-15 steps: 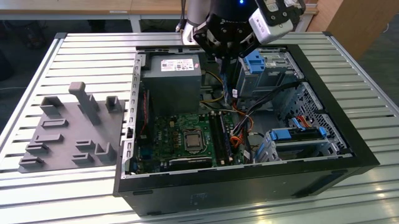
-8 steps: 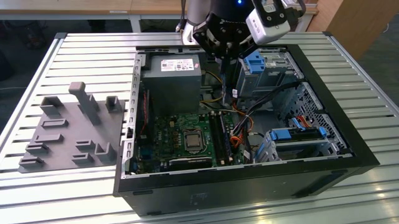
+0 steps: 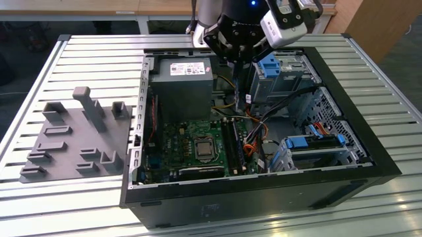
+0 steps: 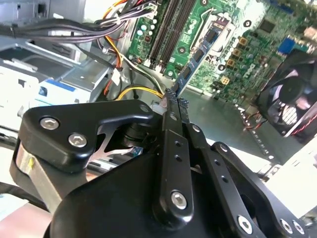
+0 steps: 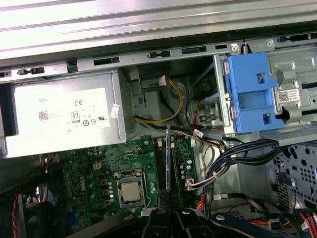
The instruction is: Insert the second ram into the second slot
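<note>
My gripper (image 3: 242,65) hangs over the open computer case (image 3: 349,123), shut on the second ram (image 3: 244,89), a thin blue stick that points down toward the motherboard. In the second wrist view the fingertips (image 4: 171,101) clamp one end of the second ram (image 4: 198,54), which reaches out above the green board. The dark ram slots (image 3: 234,143) lie below it, beside the processor socket (image 3: 201,148). In the first wrist view the second ram (image 5: 168,158) shows edge-on over the slots (image 5: 160,168), held clear of them by the gripper (image 5: 168,214). Which slot it lines up with I cannot tell.
A grey power supply (image 3: 183,84) stands just to the exterior view's left of the gripper. A blue drive bracket (image 3: 270,64) and black cable bundles (image 3: 270,103) crowd the other side. A case fan (image 4: 292,104) sits at the board's edge. A grey parts fixture (image 3: 72,138) lies on the slatted table.
</note>
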You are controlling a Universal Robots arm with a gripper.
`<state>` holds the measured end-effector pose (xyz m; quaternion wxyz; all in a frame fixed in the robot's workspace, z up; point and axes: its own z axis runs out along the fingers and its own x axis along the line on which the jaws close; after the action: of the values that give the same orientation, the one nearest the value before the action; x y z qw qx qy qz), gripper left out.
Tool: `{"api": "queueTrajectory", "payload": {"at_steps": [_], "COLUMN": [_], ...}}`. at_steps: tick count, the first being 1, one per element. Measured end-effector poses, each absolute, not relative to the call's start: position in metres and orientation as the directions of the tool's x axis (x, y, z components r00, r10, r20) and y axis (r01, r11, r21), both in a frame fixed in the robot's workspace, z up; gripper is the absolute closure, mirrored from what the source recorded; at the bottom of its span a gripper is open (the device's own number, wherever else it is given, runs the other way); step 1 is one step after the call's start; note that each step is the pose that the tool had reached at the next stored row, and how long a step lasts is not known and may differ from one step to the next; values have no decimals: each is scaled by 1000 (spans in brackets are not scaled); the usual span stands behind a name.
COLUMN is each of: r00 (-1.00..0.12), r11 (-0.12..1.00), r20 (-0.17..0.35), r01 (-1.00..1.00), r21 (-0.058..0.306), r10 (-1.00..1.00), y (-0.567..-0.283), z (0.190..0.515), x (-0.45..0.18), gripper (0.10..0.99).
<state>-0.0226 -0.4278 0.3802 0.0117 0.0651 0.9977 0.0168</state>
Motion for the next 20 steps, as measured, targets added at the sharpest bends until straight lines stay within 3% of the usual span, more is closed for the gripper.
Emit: {"api": "queueTrajectory", "payload": {"at_steps": [20], "r00": [-995], "r11": [995], "r20": [-18], "r01": [97], "r21": [35], "r10": [98], "y": [-430], "z": [373], "x": [-23], "gripper": [969]}}
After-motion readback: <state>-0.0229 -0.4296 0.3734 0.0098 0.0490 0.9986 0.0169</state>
